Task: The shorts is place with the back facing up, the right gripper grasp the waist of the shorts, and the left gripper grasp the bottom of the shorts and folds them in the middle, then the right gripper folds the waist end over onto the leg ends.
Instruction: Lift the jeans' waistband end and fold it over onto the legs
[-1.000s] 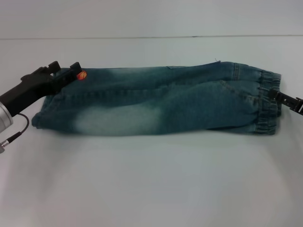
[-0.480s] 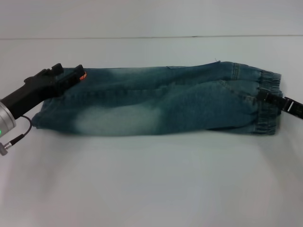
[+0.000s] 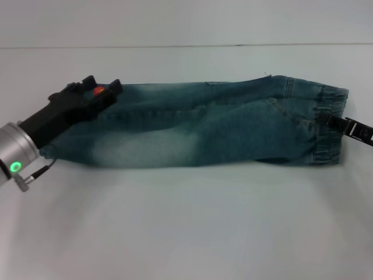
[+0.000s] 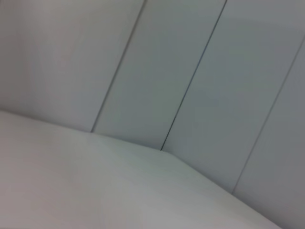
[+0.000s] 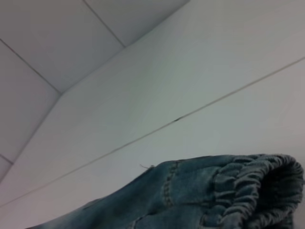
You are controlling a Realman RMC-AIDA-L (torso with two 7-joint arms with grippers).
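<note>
At the left of the table (image 3: 186, 233), I see the left gripper (image 3: 102, 93) lying over the far corner of the bottom of the shorts (image 3: 61, 137); its jaws are wide apart around the orange ball print (image 3: 98, 91), and they pinch no denim. Across the middle, the shorts (image 3: 204, 131) lie as one long, narrow band running left to right, which I judge to mean the lengthwise fold is done. At the right, the right gripper (image 3: 335, 123) sits at the gathered waist (image 5: 252, 191); I cannot tell how its jaws stand. Left to do, in my judgement: carrying the waist leftward onto the leg ends.
</note>
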